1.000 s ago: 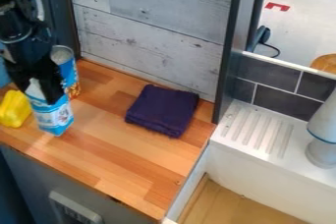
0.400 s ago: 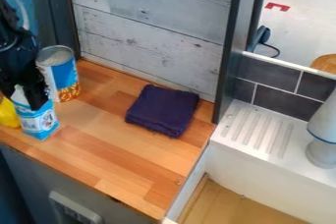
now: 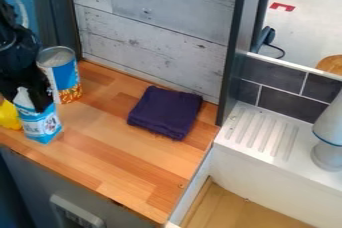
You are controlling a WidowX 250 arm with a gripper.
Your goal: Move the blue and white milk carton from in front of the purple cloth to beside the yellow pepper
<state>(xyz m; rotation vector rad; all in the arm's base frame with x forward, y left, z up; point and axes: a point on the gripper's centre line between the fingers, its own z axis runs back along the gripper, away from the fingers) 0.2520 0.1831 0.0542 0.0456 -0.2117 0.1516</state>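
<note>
Over at the left side of the frame, the black gripper point(image 3: 29, 103) hangs down with its claw closed around the top of a blue-and-white carton point(image 3: 41, 126), one finger to either side; and the carton is close to upright, its long axis running from the pinched top down to the base, leaning a touch so the base sits lower and further right in the frame; its printed front looks out towards the lower part of the frame!

Crowding in at the left edge, there's a yellow object point(image 3: 9, 117) right beside the carton, partly behind it; up and to the right stands a blue, white and orange can point(image 3: 61, 74), upright and close by; and across in the middle, well apart, lies a folded dark purple cloth point(image 3: 165, 113).

Beneath them all runs a wooden counter point(image 3: 120, 147) in striped warm tones; pale grey boards point(image 3: 160, 32) back it, a dark post point(image 3: 234, 57) rises at centre right; beyond that come dark tiles point(image 3: 287, 104), a white ridged ledge point(image 3: 264, 132) and a whitish object point(image 3: 327, 142) at the right edge.
</note>
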